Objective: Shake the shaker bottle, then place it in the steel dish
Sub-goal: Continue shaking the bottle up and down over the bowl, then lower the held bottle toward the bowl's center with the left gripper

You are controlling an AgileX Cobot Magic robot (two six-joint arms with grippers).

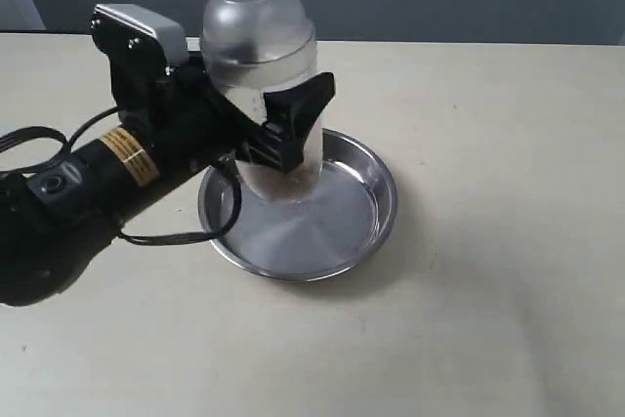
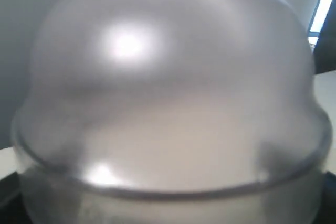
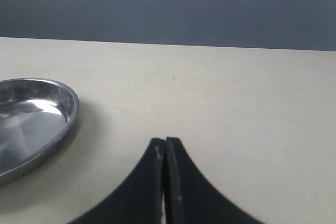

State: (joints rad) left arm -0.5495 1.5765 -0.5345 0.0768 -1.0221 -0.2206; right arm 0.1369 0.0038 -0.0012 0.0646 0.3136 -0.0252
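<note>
Left gripper clasps shaker bottle over steel dish — right gripper closed, labels unreadable.

Beige table, steel dish on it

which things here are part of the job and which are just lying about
Part of the job: clear plastic shaker bottle with frosted dome; round shiny steel dish; left hand, shut on the bottle.
Just there: right hand, shut and empty; beige table; black cable.
</note>
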